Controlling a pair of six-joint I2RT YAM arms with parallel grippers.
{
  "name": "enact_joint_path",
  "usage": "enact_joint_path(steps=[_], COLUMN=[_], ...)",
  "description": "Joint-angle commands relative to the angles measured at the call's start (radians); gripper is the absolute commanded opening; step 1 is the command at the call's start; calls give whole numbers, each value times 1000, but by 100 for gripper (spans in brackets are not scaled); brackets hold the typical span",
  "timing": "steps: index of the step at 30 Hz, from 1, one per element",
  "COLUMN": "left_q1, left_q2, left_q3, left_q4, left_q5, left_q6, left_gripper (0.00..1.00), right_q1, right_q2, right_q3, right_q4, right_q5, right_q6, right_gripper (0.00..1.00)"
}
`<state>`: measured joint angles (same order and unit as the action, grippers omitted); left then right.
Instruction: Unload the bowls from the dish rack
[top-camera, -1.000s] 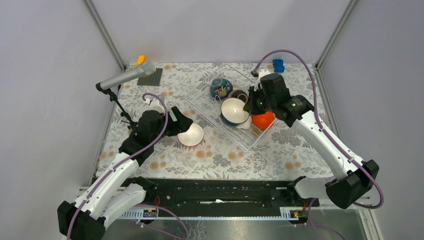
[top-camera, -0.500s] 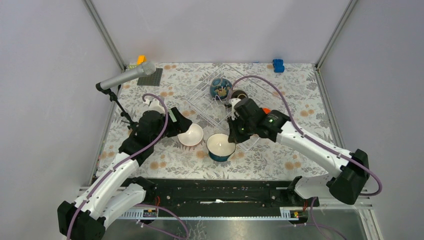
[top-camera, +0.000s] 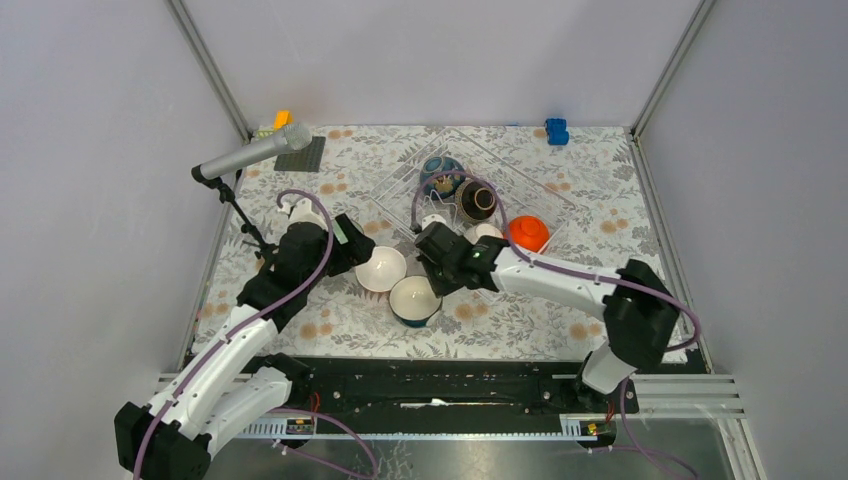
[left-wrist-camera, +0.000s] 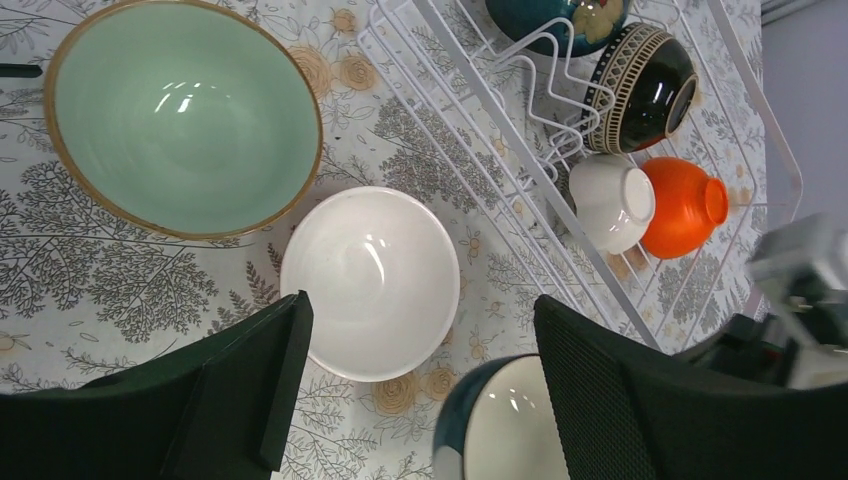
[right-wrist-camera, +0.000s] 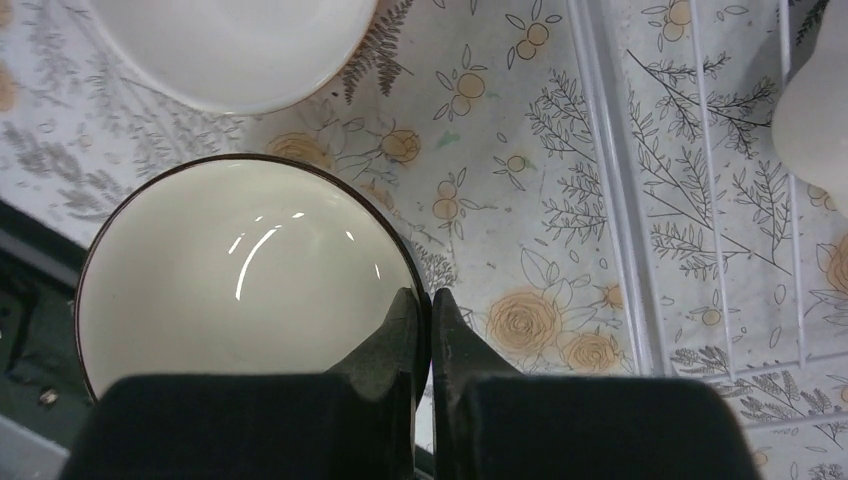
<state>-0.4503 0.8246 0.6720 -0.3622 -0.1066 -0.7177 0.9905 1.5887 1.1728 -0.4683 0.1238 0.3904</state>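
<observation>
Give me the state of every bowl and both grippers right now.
left gripper: open, empty.
right gripper: shut on teal bowl rim.
teal bowl: upright, outside dish rack.
white bowl: upright on table.
pale green bowl: upright on table.
orange bowl: in rack, tipped.
small white bowl: in rack, tipped.
brown patterned bowl: in rack, on its side.
blue floral bowl: in rack.

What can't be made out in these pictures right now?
Pale green bowl: largely hidden beneath the left arm in the top view.
Blue patterned bowl: cut off by the top edge in the left wrist view.
Cream-lined bowl in the right gripper: whether it touches the table, no view tells.
</observation>
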Motion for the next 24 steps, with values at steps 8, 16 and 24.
enact_joint_path(steps=[8,16,24], left_q1=[6,7,11], left_q2=[42,55,62], left_q3=[47,35,37], left_q4=[42,64,38], left_q5=[-53,-73,-146], left_q6=[-16,-32,-52], left_gripper=[87,87,87], right_q1=[22,22,22], right_q2=[160,225,297], right_q3=[60,75,143], right_q4=[109,213,311], right_q5=[158,255,361], right_q6=[-3,16,-31], right_gripper=[0,0,6])
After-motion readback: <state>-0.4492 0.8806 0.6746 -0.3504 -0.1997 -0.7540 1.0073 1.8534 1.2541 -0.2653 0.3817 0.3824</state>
